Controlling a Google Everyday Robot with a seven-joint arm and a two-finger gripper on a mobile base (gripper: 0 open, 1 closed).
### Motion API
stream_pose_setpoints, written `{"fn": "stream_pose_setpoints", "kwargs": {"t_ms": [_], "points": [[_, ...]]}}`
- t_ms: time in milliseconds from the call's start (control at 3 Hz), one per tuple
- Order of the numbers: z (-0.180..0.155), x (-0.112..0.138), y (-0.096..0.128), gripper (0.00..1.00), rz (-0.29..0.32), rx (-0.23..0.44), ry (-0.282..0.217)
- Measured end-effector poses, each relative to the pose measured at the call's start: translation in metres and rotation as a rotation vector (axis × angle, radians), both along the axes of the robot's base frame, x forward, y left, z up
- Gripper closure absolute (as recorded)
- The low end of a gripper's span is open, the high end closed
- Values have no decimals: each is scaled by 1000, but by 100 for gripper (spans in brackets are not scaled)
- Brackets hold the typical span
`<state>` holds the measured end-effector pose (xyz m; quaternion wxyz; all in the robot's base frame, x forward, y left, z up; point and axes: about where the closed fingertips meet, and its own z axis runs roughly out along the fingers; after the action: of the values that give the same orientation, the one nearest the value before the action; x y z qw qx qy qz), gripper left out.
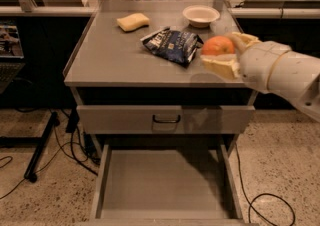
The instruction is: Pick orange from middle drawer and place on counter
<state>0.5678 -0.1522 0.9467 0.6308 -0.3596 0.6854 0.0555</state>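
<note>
The orange (217, 46) is round and smooth and sits between the pale fingers of my gripper (223, 51). The gripper is shut on it and holds it a little above the right side of the counter (115, 57), just right of a dark blue chip bag (171, 45). My white arm reaches in from the right. The middle drawer (162, 182) is pulled open below, with a flat bare grey floor and low side walls.
A pale yellow sponge (133, 21) lies at the counter's back left. A white bowl (201, 15) stands at the back right. A shut drawer front with a black handle (166, 119) is above the open drawer. Cables run over the floor left and right.
</note>
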Motion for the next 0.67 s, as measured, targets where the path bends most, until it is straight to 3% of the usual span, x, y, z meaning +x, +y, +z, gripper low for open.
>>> {"fn": "stream_pose_setpoints", "kwargs": {"t_ms": [333, 667], "points": [[0, 25, -22, 100, -67, 49, 20], [-5, 47, -31, 100, -81, 67, 56]]}}
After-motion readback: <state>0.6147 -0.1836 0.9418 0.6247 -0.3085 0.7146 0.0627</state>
